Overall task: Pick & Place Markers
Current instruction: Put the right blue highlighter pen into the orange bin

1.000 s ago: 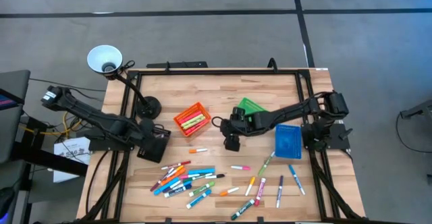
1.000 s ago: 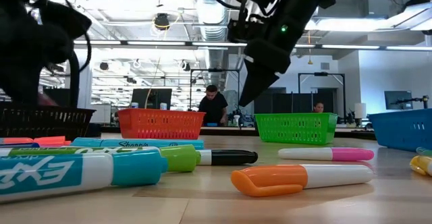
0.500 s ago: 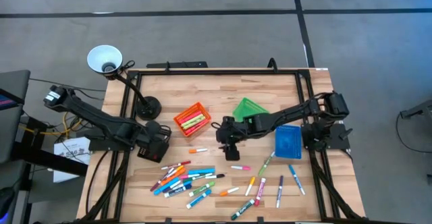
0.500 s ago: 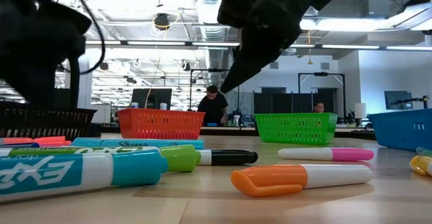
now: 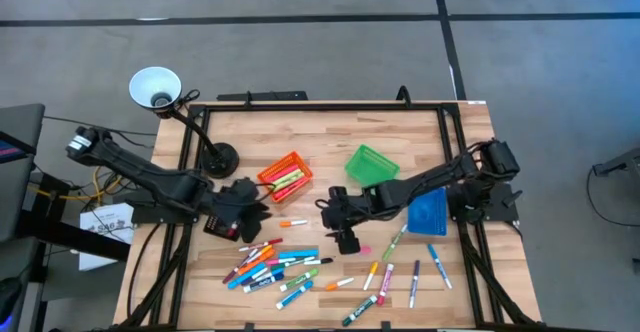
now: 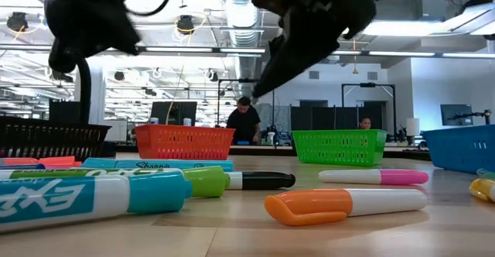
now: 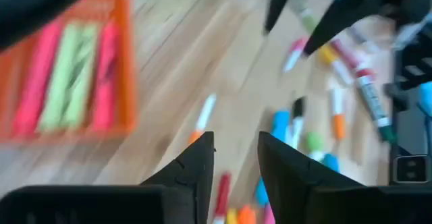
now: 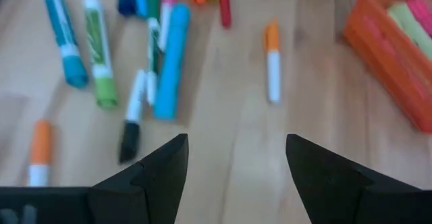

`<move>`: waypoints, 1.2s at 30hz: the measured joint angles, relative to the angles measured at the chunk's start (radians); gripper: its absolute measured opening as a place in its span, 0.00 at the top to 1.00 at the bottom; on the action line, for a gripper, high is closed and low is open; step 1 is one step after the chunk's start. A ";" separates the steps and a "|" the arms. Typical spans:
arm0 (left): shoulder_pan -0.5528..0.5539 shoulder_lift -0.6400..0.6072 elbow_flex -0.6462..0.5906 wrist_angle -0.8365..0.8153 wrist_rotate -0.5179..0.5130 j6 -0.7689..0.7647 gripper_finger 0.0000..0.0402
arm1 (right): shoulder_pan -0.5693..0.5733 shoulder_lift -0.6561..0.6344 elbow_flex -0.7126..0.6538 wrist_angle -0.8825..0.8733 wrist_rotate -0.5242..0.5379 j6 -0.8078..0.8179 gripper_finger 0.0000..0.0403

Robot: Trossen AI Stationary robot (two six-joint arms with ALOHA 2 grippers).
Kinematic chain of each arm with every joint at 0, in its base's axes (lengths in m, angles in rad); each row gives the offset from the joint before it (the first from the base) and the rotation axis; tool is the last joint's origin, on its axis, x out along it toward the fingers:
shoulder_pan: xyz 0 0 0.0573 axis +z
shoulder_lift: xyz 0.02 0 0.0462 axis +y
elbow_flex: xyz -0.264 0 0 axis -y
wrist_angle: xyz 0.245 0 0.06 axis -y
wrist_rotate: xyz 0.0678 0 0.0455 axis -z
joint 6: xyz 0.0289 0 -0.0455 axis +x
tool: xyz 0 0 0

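Observation:
Markers lie loose on the wooden table in two scatters, one near the front left (image 5: 272, 265) and one at the front right (image 5: 400, 272). My left gripper (image 5: 255, 210) (image 7: 236, 137) hangs open and holds nothing, between the black bin (image 5: 222, 224) and the orange bin (image 5: 282, 175), which holds pink and green markers (image 7: 67, 75). My right gripper (image 5: 347, 240) (image 8: 236, 140) is open above the table's middle, close to a pink marker (image 5: 358, 249). An orange-capped white marker (image 5: 293, 223) (image 8: 272, 62) lies between the two grippers.
A green bin (image 5: 372, 162) stands far of centre and a blue bin (image 5: 427, 210) at the right. A white lamp (image 5: 155, 87) rises from its base (image 5: 222, 157) at the far left. People (image 6: 246, 121) show in the room behind the table.
My left gripper has risen from over the black bin, tipped up and swung toward the orange bin. My right gripper has travelled toward the table's near edge, from beside the green bin to above the pink marker. No loose marker on the table has moved.

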 joint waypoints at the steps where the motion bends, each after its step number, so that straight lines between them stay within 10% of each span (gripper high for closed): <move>1: 0.000 0.012 0.000 0.036 -0.001 0.030 0.72 | 0.008 0.000 -0.011 0.039 0.000 0.015 0.41; 17: 0.002 0.153 0.000 0.107 -0.050 0.104 0.72 | 0.120 0.084 -0.118 0.470 0.008 0.041 0.60; 36: -0.105 0.523 -0.001 0.450 0.027 0.146 0.70 | 0.062 0.168 -0.080 0.399 -0.019 0.064 0.60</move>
